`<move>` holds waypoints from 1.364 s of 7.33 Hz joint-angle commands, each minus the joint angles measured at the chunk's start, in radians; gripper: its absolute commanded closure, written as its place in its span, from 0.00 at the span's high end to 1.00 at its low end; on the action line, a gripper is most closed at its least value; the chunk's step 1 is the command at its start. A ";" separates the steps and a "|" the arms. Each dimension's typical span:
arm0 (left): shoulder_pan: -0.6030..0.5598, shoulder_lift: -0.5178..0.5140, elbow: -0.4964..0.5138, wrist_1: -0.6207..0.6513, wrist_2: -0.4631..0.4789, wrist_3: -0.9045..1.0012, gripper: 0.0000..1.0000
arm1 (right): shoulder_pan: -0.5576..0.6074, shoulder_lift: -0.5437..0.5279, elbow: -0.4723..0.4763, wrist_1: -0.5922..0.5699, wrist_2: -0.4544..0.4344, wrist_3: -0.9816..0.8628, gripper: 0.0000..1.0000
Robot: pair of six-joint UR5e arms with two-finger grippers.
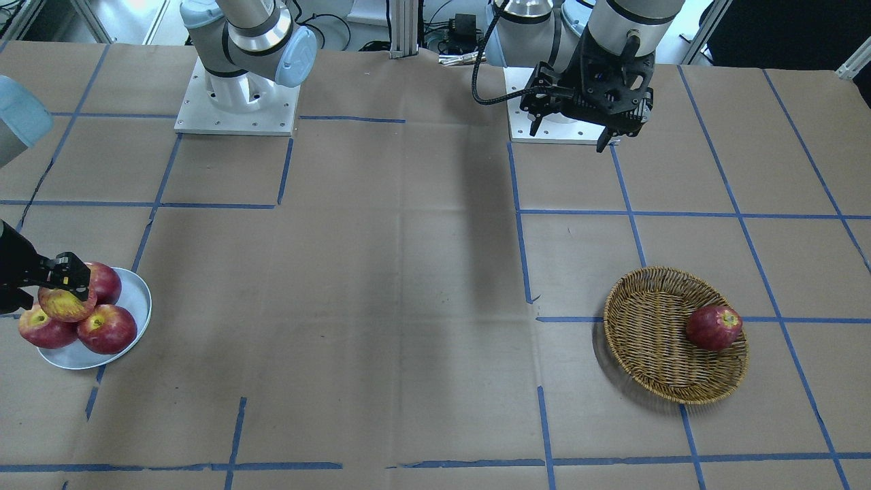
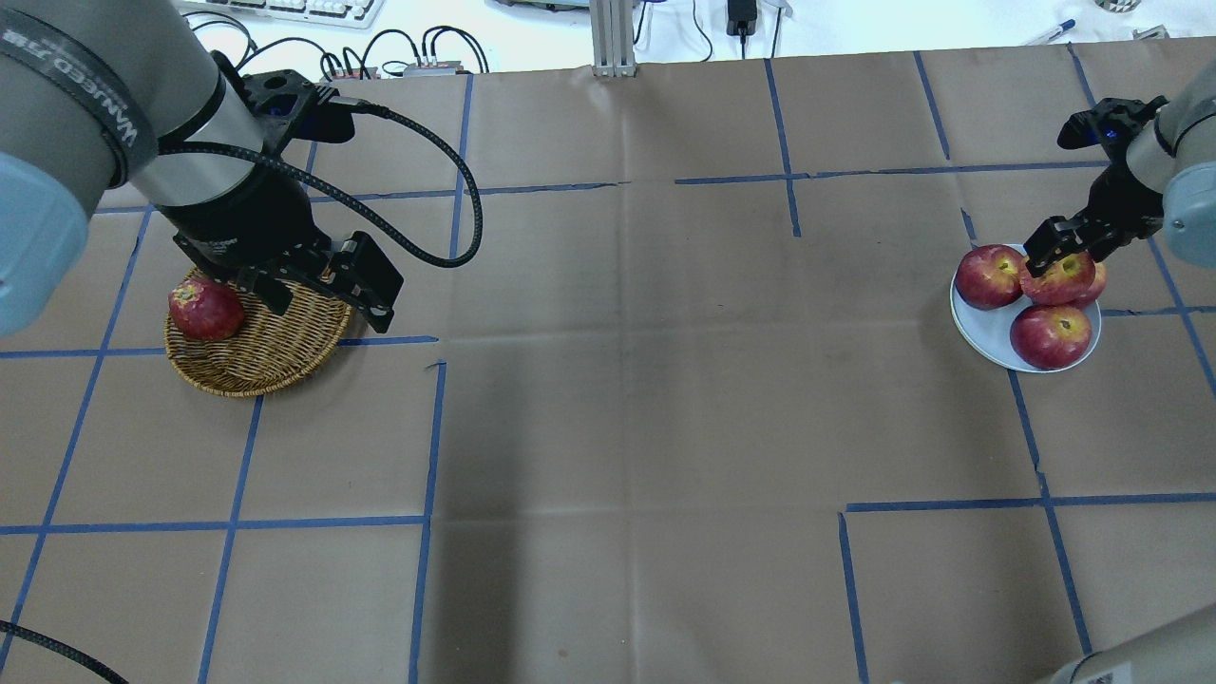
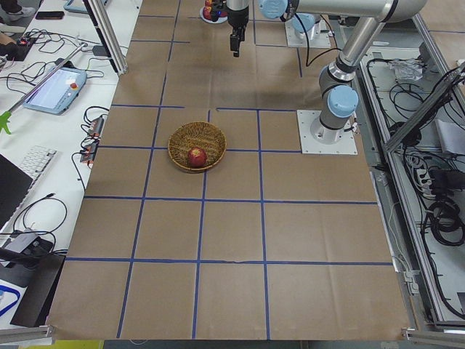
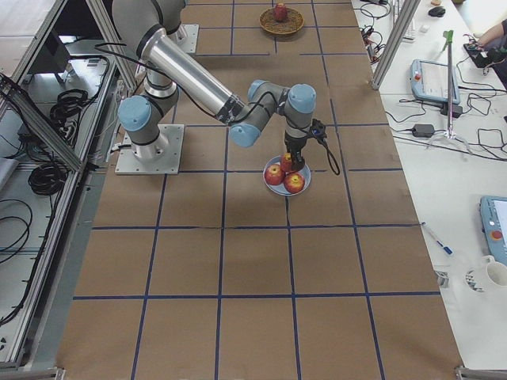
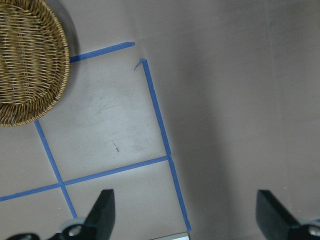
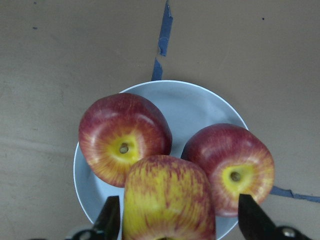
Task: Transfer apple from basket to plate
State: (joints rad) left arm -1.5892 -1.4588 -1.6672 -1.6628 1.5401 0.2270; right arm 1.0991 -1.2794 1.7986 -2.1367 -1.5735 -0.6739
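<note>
1. Right wrist-mounted view puts us straight above the pale red-and-yellow streaked apple. It sits at the small round grey-white plate, well apart from the round woven wicker basket at the other end of the desk.
2. We see the right hand straddling the apple with its fingers slightly spread. One finger is at the skin, and a gap shows beside the other, so we judge the grip slack.
3. We see the left hand spread wide and empty, hanging above the desk near the basket, where one dark red apple lies.
4. Three dark red apples crowd the plate, and the streaked apple leans among them. We cannot tell whether it touches the plate's floor.
5. We judge the transfer nearly done, with only the withdrawal left.
6. Our main worry is the touching finger dragging the apple as the hand rises, which could tip it off its neighbours.
7. The plate is small and full, so a nudged apple near the rim could roll onto the desk.
</note>
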 commanded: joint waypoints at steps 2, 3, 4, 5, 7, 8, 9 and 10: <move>0.002 0.000 0.001 0.002 -0.002 -0.002 0.99 | 0.051 -0.085 -0.079 0.093 0.000 0.025 1.00; 0.002 0.000 0.003 0.002 -0.002 0.000 0.99 | 0.097 -0.118 -0.119 0.192 -0.002 0.065 1.00; 0.000 0.000 0.003 0.000 -0.002 0.003 0.99 | 0.141 -0.148 -0.139 0.289 -0.002 0.104 1.00; 0.000 0.000 0.003 0.002 0.000 0.002 0.99 | 0.195 -0.200 -0.140 0.373 -0.002 0.178 1.00; 0.002 0.002 0.003 0.000 0.000 0.003 0.99 | 0.313 -0.274 -0.142 0.495 0.053 0.378 1.00; 0.003 0.002 0.003 0.000 0.000 0.003 0.99 | 0.371 -0.300 -0.134 0.506 0.052 0.470 1.00; 0.008 0.002 0.006 0.000 0.000 0.003 0.99 | 0.416 -0.311 -0.134 0.511 0.052 0.535 1.00; 0.008 0.002 0.007 0.000 -0.002 0.003 0.99 | 0.445 -0.313 -0.134 0.511 0.046 0.578 1.00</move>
State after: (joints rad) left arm -1.5833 -1.4573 -1.6619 -1.6628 1.5398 0.2300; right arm 1.4965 -1.5824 1.6635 -1.6321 -1.5248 -0.1671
